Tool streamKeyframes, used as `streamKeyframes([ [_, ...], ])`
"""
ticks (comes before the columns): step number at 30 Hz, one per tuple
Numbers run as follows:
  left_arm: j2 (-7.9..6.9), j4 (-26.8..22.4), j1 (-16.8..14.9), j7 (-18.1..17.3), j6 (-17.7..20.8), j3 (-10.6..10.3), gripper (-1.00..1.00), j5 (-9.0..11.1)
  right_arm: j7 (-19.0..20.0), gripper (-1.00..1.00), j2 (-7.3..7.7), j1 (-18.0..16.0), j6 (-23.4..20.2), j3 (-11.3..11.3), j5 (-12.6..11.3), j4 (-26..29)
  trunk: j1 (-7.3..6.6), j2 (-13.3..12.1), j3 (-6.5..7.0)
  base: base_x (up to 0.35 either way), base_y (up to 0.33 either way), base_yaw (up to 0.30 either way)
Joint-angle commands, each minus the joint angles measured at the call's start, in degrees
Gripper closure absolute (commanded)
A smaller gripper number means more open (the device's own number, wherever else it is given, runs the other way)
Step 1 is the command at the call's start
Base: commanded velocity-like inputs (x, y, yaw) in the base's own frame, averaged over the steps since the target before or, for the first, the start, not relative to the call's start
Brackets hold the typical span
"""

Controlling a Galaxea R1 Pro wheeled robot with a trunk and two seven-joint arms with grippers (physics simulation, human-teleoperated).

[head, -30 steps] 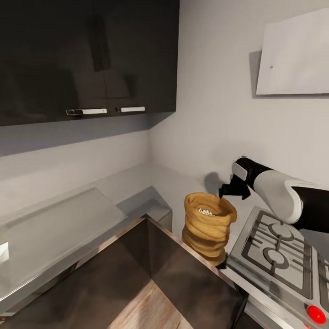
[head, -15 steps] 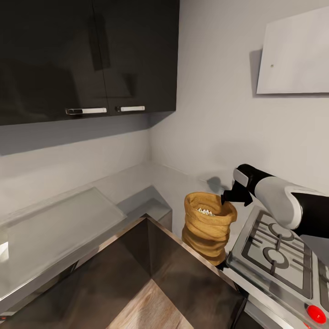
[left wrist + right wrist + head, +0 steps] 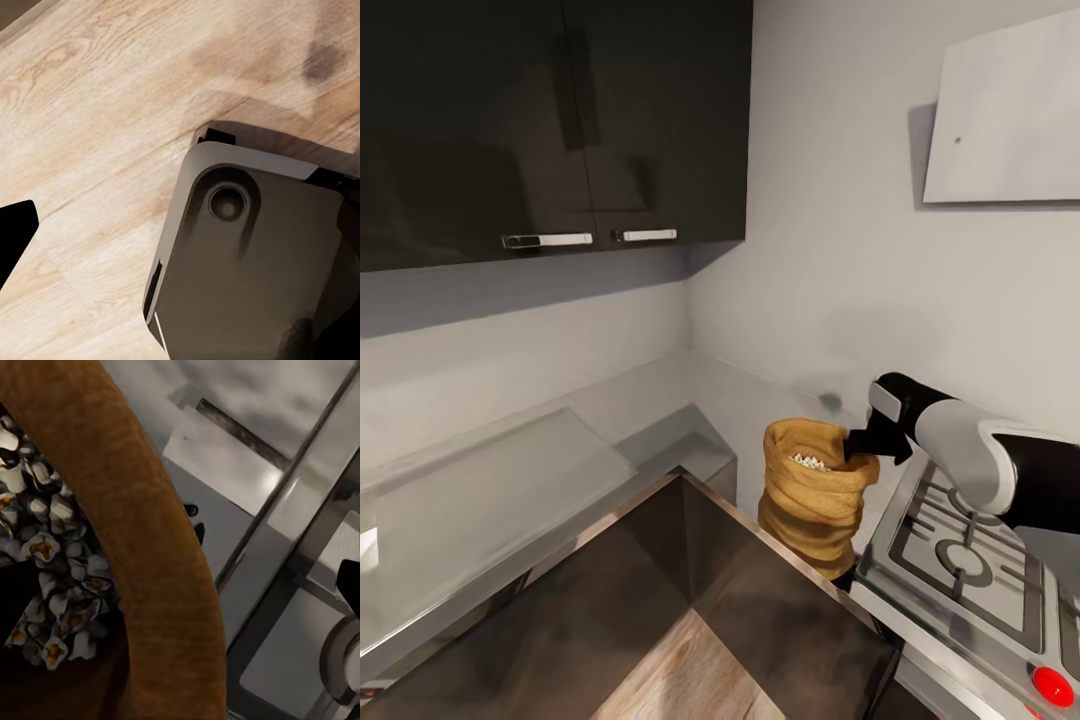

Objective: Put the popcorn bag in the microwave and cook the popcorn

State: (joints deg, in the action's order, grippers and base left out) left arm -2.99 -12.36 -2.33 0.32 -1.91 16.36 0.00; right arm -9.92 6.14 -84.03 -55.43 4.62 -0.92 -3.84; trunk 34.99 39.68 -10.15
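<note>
From my head camera, the popcorn bag (image 3: 816, 495) stands upright in the lower middle of the frame, on the grey countertop (image 3: 660, 405) in the corner, just beside the left edge of the gas hob (image 3: 965, 560). Through its open mouth I see the popcorn (image 3: 810, 462), a small whitish cluster. My right claw (image 3: 857, 444) comes in from the right side of the frame and sits at the right part of the rolled rim, one black finger going down inside the mouth. It looks placed over the rim, but I cannot tell if it presses on it. Dark wall cabinets (image 3: 550, 120) fill the upper left of the frame.

From my left wrist camera, I see a wooden floor (image 3: 112, 112) and a grey part of my own base (image 3: 247, 262) in the lower right. One black finger tip (image 3: 13, 232) is at the left edge; I cannot tell how wide this claw is.

From my right wrist camera, the thick orange rim of the bag (image 3: 142, 532) curves across the frame from top to bottom. The popcorn (image 3: 45, 585) lies inside at the left, with a dark finger (image 3: 15, 611) among it. Steel surfaces and hob bars are at the right.
</note>
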Motion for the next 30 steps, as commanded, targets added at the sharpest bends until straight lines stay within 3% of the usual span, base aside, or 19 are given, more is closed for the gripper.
streamKeyframes([
  [1,0.00,0.05,-0.05,0.03,-0.20,0.08,-1.00,0.00,-0.54,-1.00,0.01,0.15,0.05,0.47,-0.10,-0.12,0.01,0.08,-0.12,0.000,0.000,0.000],
  [25,0.00,0.05,-0.05,0.03,-0.20,0.08,-1.00,0.00,-0.46,-1.00,0.01,1.24,-0.21,0.53,-0.13,-0.12,0.01,0.08,-0.35,0.000,0.000,0.000],
  [26,0.00,0.05,-0.05,0.03,-0.21,0.08,-1.00,0.00,-0.46,1.00,0.01,1.24,-0.21,0.55,-0.13,-0.12,0.01,0.08,-0.35,0.000,0.000,0.000],
  [30,0.00,0.05,-0.05,0.03,-0.20,0.08,-1.00,0.00,-0.46,1.00,0.01,1.24,-0.21,0.56,-0.13,-0.12,0.01,0.08,-0.35,0.000,0.000,0.000],
])
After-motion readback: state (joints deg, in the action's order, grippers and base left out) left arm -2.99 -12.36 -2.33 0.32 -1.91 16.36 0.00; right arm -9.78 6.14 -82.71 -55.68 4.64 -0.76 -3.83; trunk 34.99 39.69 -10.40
